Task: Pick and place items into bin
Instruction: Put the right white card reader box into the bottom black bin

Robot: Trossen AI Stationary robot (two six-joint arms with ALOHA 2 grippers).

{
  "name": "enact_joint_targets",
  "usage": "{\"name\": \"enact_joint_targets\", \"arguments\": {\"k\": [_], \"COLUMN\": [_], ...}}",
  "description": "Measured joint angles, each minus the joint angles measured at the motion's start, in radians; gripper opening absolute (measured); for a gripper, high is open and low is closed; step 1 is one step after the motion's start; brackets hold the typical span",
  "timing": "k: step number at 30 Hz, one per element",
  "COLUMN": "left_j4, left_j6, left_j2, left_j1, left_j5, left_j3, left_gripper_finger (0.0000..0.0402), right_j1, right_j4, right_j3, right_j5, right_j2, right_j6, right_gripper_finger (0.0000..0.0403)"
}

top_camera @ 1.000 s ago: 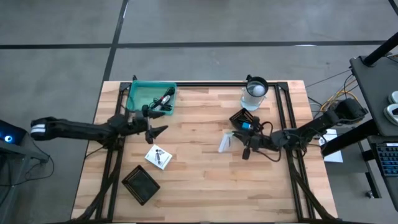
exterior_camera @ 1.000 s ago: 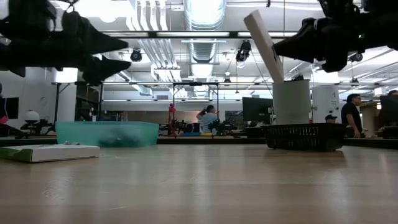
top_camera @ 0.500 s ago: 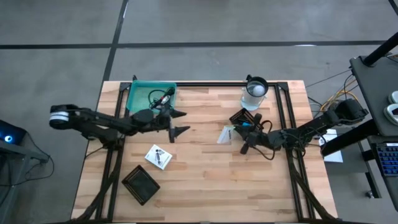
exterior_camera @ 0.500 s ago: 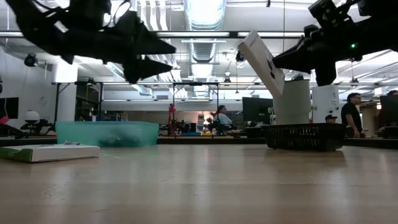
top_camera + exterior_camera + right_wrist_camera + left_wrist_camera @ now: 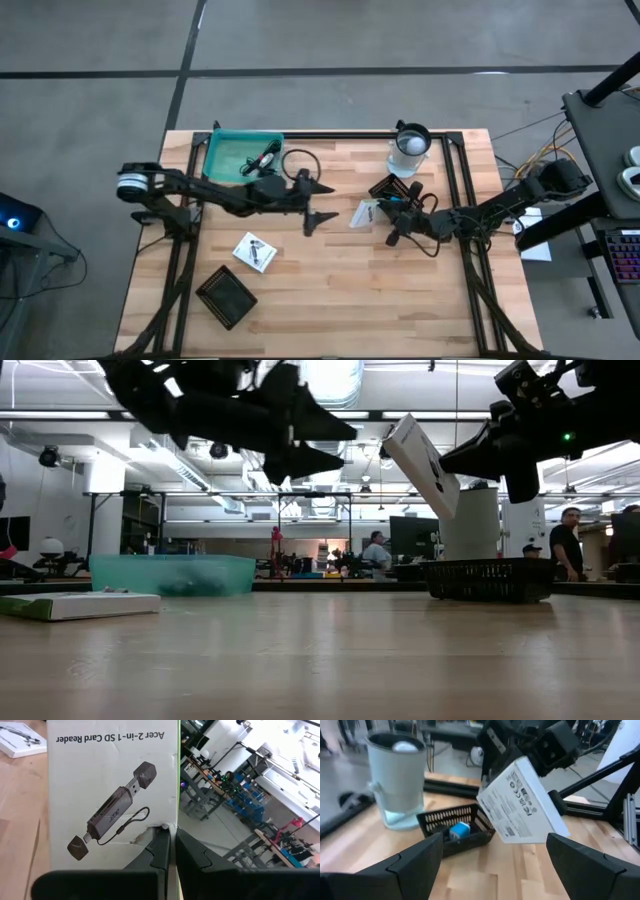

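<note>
Your left tool (image 5: 322, 203) has swept from the teal bin (image 5: 243, 157) toward mid-worktop, fingers wide apart and empty, your right tool (image 5: 378, 213) pinched on the white card-reader box (image 5: 362, 213), held above the worktop (image 5: 330, 290).

The only print that reads is on the white packet (image 5: 112, 800) pinched in the shut right claw (image 5: 170, 847), held above the desk (image 5: 330, 290) just beside the black basket (image 5: 392, 190). One face carries the line "Acer 2-in-1 SD Card Reader", upside down in the right wrist view, over a drawing of the reader whose body bears a small "acer" mark. The packet's other face, seen from the left wrist view (image 5: 522, 802), shows rows of fine print, small round symbols and barcode-like labels, all too small to read
</note>
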Motion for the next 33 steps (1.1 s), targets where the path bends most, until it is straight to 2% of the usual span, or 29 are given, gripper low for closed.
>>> {"name": "enact_joint_targets", "arguments": {"k": [7,13,16,19,33], "left_j4": [-0.105,-0.162,-0.203,-0.205,-0.201], "left_j6": [-0.021,-0.022,-0.038,-0.039,-0.038], "left_j2": [0.053,0.056,0.061,0.073,0.186], "left_j1": [-0.002,-0.011,-0.015,-0.017,-0.017], "left_j5": [0.008,0.007,0.007,0.006,-0.01], "left_j3": [0.129,0.192,0.216,0.223,0.32], "left_gripper_finger": [0.0338,0.0338,0.0338,0.0338,0.0338], "right_j1": [0.0,0.0,0.0,-0.001,0.0], "right_j4": [-0.002,-0.007,-0.007,-0.006,-0.005], "right_j3": [0.0,0.0,0.0,0.0,0.007], "right_j5": [0.0,0.001,0.039,0.076,0.076], "right_j2": [0.0,0.0,0.0,0.0,0.0], "right_j6": [-0.007,-0.021,-0.032,-0.049,-0.063], "right_gripper_finger": [0.0011,0.0011,0.0011,0.0011,0.0011]}}
